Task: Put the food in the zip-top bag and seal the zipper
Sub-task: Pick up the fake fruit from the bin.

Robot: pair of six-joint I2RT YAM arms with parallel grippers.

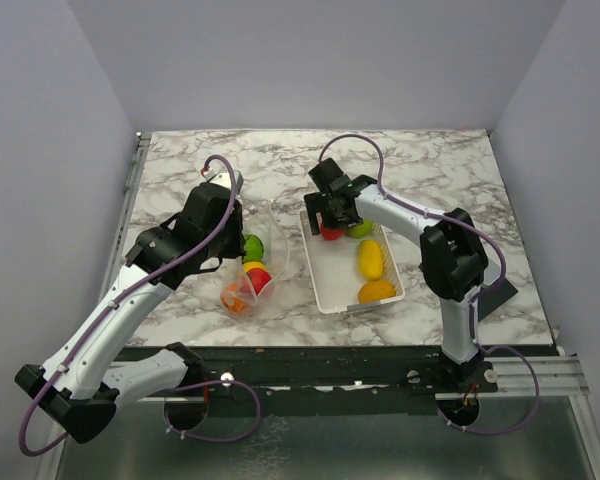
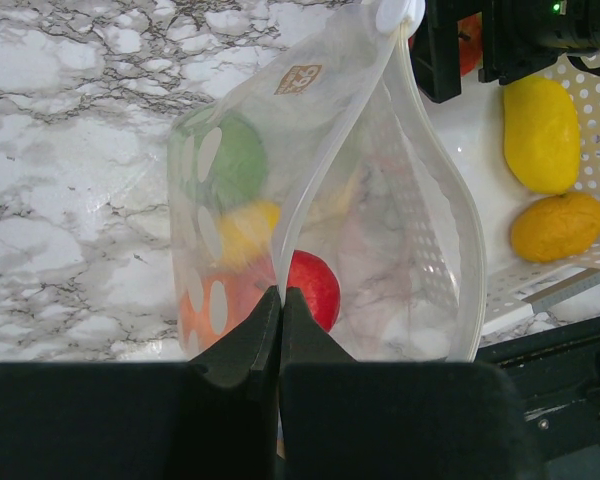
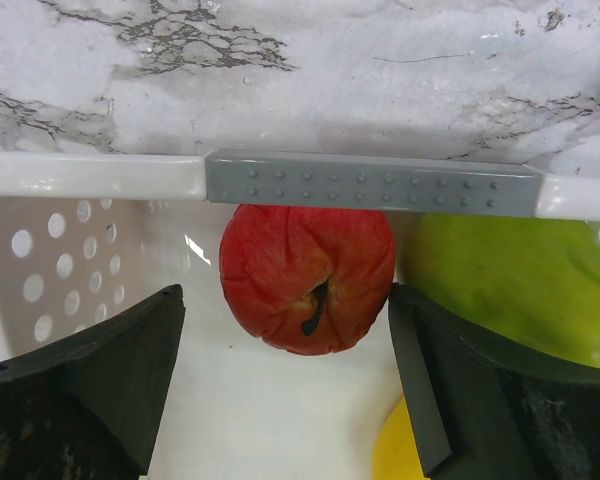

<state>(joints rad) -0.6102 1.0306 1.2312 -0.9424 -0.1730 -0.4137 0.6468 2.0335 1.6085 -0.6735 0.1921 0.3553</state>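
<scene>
Pinching w/ my left gripper (image 2: 280,295), I had both jaws pressed flat together on the near edge of the zip-top bag (image 2: 420,250). The bag lay just left of the basket (image 2: 590,265), mouth gaping. The zipper (image 2: 330,150) ran from my jaws up twd the basket's far-left corner, unsealed. Inside the bag sat 4 pcs of food: a red piece (image 2: 315,285) closest to my jaws, then a yellow piece (image 2: 245,230), a green piece (image 2: 230,160) and an orange piece (image 2: 205,305).

My right gripper (image 3: 285,295) hung spread wide inside the basket's far end, jaws either side of a red apple (image 3: 305,270). There was a clear gap on one side; couldn't tell abt contact on the other. A green fruit (image 3: 510,285) sat beside the apple, both against the basket's grey handle strip (image 3: 370,183). Nearer the basket's front lay a yellow fruit (image 2: 540,135) and an orange fruit (image 2: 558,225). The basket stood on the marble table (image 1: 430,160).
</scene>
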